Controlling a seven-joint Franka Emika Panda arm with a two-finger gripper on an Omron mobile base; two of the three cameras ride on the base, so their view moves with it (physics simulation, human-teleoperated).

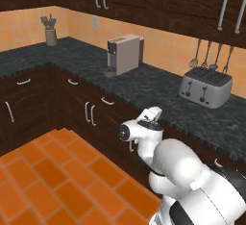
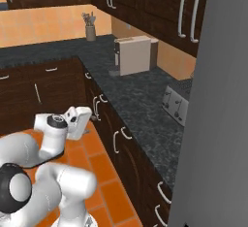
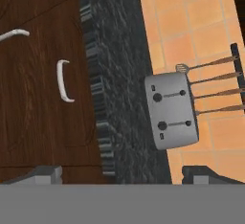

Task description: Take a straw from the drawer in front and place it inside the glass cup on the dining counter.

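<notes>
— Why is the tool [image 3: 124, 174] held out like that, square to the cabinet fronts?

— It faces the drawer [image 3: 43, 94] just below the toaster [image 3: 172, 110], on the other side of the table [image 3: 119, 74] edge. Its tips stand spread wide with nothing between them. To me that reads as lining up on the curved silver handle [image 3: 64, 80] before any pull. The drawer front sits flush, so I judge the opening step as not yet done.

— And the straw?

— If it is where the task says, it lies inside that closed drawer, behind the dark wood — the front hides whatever is in there. It cannot be reached until the drawer comes out.

— Why is the toaster lying sideways in the hand view?

— The hand is rolled, so the whole picture turns with it. The toaster stands upright on the table, with the hanging utensils [image 3: 210, 84] on the wall right behind it.

— Anything else hard to read?

— A second handle [image 3: 12, 35], farther from the toaster, is cut off at the picture's edge, so I cannot tell what it belongs to. From the left base view the arm's own body covers the cabinet front beneath the toaster, so how near the tips are to the handle stays unclear.
</notes>
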